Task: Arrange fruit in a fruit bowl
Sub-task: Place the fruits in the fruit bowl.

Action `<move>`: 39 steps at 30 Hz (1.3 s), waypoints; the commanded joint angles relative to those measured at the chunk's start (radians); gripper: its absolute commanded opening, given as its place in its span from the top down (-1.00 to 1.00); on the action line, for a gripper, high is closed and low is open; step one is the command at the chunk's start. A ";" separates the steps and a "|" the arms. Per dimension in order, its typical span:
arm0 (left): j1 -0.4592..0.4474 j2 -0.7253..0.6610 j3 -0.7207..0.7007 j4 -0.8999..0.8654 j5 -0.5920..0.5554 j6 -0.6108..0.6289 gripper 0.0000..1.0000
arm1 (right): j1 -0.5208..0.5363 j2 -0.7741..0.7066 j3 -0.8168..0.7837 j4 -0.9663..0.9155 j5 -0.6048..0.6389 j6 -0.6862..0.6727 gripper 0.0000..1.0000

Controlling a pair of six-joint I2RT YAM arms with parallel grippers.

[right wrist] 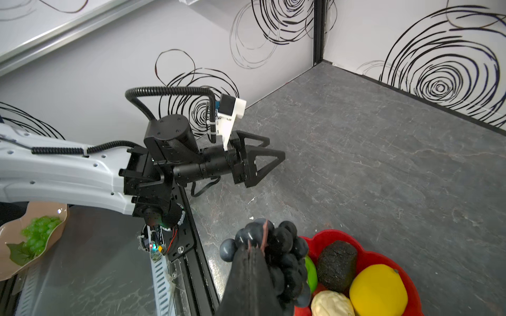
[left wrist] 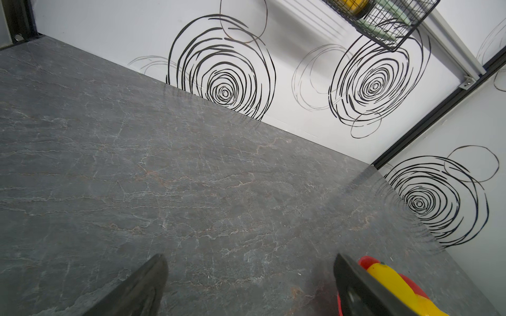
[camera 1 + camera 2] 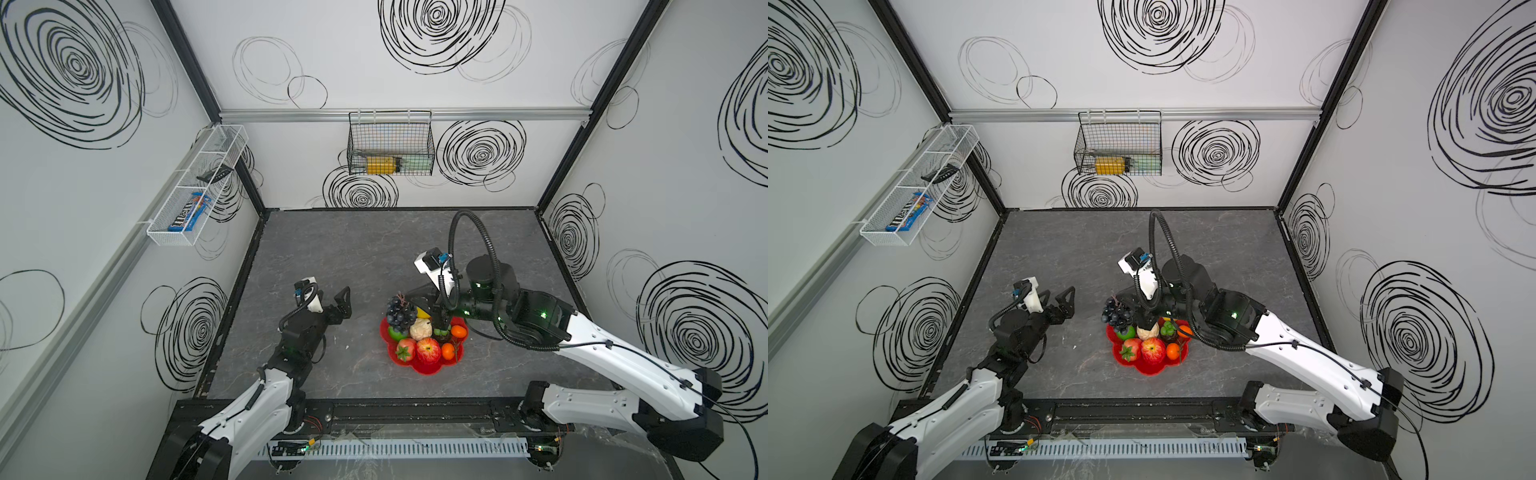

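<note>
Fruit bowl: the red fruit bowl [image 3: 424,368] sat on the grey table [image 3: 353,249], lower middle in both top views, crowded with fruit.
Grape bunch: the grape bunch [image 3: 401,312] hung from the right gripper at the bowl's upper-left rim.
Risk: that bunch looked likeliest to topple onto the table, or the lemon [image 1: 377,290] and beige piece [image 3: 422,328] to roll, if the right gripper [image 3: 441,325] let the bunch go over the rim.
Right fingers: pressed together, by the bowl's upper-left rim, with the grape bunch's stem between them. Whether they touched the fruit below could not be told.
Left fingers: the left gripper [image 3: 332,305] hung left of the bowl, spread wide and empty, over bare table.
</note>
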 commanded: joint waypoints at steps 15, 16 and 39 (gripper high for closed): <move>0.019 0.032 -0.001 0.080 0.028 0.003 -0.96 | 0.034 0.060 -0.138 0.112 0.034 0.060 1.00; 0.019 0.031 -0.001 0.081 0.028 0.003 -0.96 | 0.034 0.066 -0.139 0.119 0.041 0.057 1.00; 0.025 0.052 0.002 0.086 0.040 -0.006 -0.94 | -0.021 0.197 -0.149 0.233 0.021 0.108 1.00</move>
